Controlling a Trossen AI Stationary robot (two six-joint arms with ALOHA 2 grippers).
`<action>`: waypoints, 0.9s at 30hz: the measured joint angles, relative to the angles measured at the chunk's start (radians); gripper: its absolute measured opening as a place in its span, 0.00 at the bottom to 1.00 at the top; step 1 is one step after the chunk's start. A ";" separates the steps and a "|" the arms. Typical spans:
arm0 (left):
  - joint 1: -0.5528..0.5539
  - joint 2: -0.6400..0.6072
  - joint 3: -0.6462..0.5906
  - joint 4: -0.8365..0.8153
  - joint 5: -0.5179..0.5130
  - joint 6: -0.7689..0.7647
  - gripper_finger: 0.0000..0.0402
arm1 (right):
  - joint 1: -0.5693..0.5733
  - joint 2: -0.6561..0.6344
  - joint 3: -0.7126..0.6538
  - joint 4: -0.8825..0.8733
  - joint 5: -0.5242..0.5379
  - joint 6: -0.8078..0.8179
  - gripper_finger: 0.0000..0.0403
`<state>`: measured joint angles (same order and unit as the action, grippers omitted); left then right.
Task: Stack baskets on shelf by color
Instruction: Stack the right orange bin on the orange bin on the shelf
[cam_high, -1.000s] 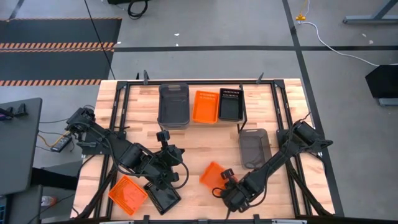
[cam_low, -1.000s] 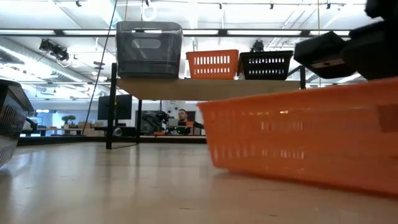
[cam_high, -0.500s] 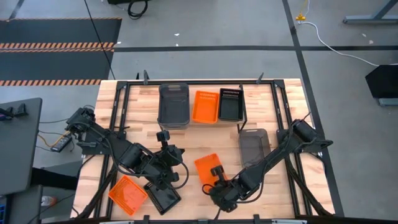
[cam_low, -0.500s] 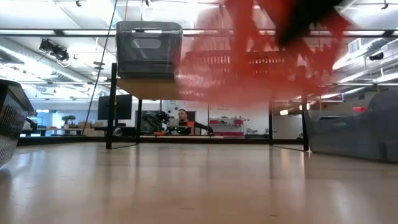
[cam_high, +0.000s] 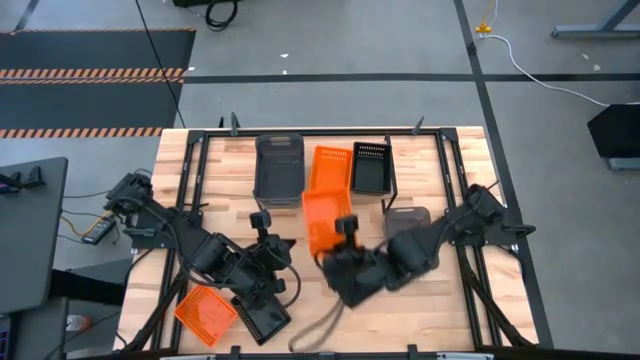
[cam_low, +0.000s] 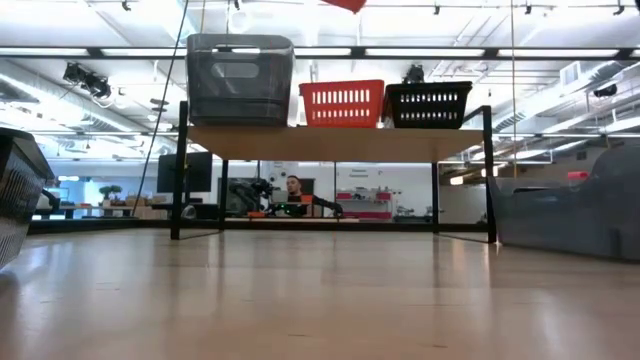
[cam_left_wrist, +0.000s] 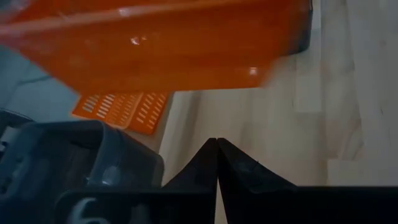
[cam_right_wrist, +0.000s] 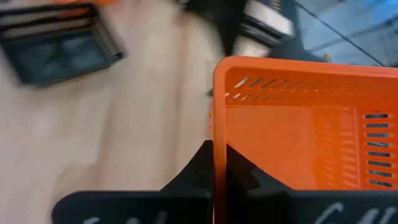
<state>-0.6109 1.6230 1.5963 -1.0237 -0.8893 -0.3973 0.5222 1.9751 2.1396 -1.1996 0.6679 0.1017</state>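
Note:
On the shelf (cam_low: 330, 141) stand a grey basket (cam_low: 240, 78), an orange basket (cam_low: 342, 103) and a black basket (cam_low: 427, 104), side by side. My right gripper (cam_right_wrist: 219, 163) is shut on a second orange basket (cam_high: 321, 220), held high in front of the shelf. Only a corner of it (cam_low: 345, 4) shows in the low view. My left gripper (cam_left_wrist: 216, 152) is shut on nothing and hovers left of the table's middle (cam_high: 262, 220). My right gripper pinches the rim of one wall (cam_right_wrist: 218, 127) of the orange basket, one finger (cam_right_wrist: 241, 167) inside and one outside. The fingers lie along that wall. The basket is lifted clear of the table, its open side up.
A grey basket (cam_high: 405, 228) rests on the table under my right arm. An orange basket (cam_high: 205, 312) and a black basket (cam_high: 262, 321) lie near the table's front left. Black frame rails (cam_high: 195, 170) run along both sides.
My right gripper has risen steeply and gone toward the far edge and a little left, toward the shelf. The orange basket, which stood on the table near the front, is now lifted clear and high in front of the shelf.

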 joint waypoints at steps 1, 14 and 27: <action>-0.005 0.000 0.000 0.000 -0.012 0.002 0.03 | -0.021 0.000 0.020 -0.006 0.006 0.001 0.03; -0.069 -0.001 0.000 0.001 -0.142 0.064 0.03 | -0.354 -0.001 0.051 -0.019 -0.093 -0.018 0.03; -0.096 -0.002 0.000 0.002 -0.218 0.072 0.03 | -0.519 0.003 0.030 -0.054 -0.333 0.080 0.03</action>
<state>-0.7071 1.6211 1.5963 -1.0222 -1.1069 -0.3252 0.0035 1.9783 2.1692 -1.2537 0.3354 0.1813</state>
